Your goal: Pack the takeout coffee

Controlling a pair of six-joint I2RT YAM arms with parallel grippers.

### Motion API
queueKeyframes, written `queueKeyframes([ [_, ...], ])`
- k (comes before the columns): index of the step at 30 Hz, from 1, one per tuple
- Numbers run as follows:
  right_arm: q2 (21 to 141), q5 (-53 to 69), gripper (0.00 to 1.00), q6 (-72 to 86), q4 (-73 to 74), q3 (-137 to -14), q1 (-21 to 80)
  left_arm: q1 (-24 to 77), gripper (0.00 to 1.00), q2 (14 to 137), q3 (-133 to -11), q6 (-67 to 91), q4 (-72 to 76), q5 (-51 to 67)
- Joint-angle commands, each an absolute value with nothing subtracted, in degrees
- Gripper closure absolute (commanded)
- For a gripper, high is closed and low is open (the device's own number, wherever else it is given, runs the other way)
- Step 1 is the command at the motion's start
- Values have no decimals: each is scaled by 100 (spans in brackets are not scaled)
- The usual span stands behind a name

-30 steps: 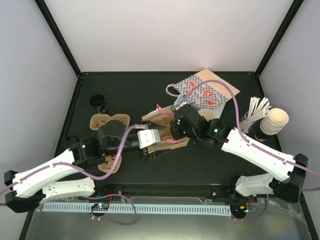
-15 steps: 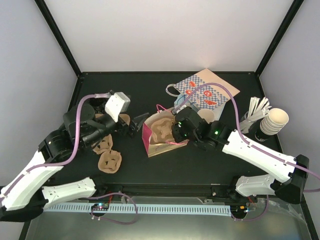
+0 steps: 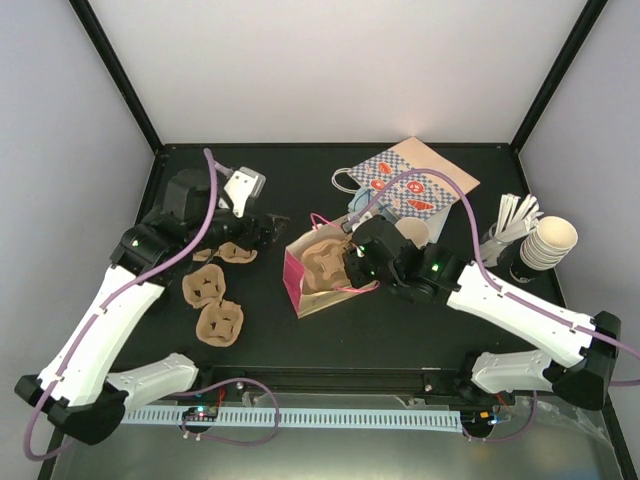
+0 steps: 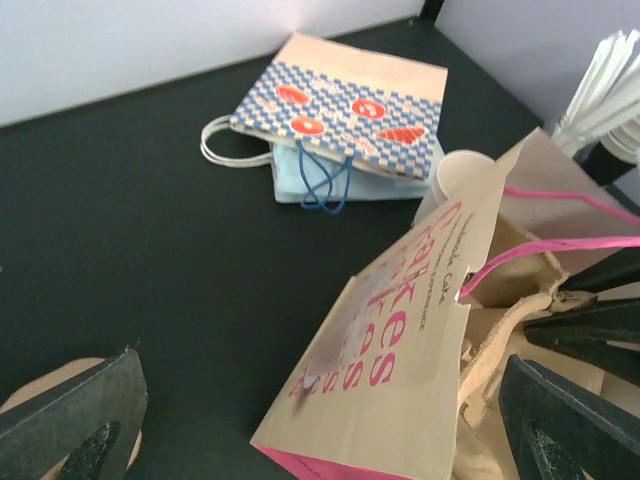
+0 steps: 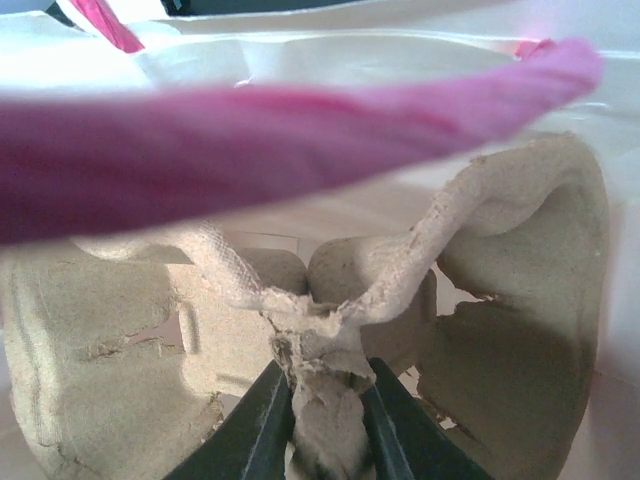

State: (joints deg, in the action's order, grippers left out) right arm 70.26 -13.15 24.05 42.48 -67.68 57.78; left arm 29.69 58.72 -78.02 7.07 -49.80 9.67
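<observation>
— Where is the coffee cup (image 4: 462, 178)?
— On the table (image 3: 300, 180), mouth down, just beside the far right corner of the pink bag (image 3: 297, 282) and outside it. Nothing grips it. From above, the right arm covers part of its base.

— And the right claw (image 5: 320, 415)?
— It reaches into the open mouth of the bag. Its fingers are pressed nearly together, pinching the torn middle ridge of the pulp carrier (image 5: 520, 300) that sits inside. A pink handle crosses in front of it. Seen from above, the cup sits near this claw at about two o'clock, not touching it.

— The left claw (image 3: 268, 228)?
— It is spread wide with nothing in it, over the table at roughly ten o'clock from the bag. From there the cup lies at about three o'clock, well apart, with the bag between them.

— What else is near the cup?
— The patterned bags (image 3: 410, 180) lie flat at its twelve o'clock. A few loose carriers (image 3: 220, 322) lie at the bag's nine o'clock, by the left arm.
</observation>
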Motion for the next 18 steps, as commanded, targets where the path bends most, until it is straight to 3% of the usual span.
queueKeyframes([
  [1, 6843, -1223, 81, 2164, 4140, -6656, 5801, 2890, 1, 5965, -7858, 604, -5187, 1468],
  [9, 6746, -1049, 80, 1822, 4174, -6551, 5801, 2896, 1, 6089, -7728, -50, -4960, 1766],
  [18, 6618, -1012, 80, 1645, 4158, -6398, 5800, 3111, 17, 6694, -7995, -424, -5181, 2607],
])
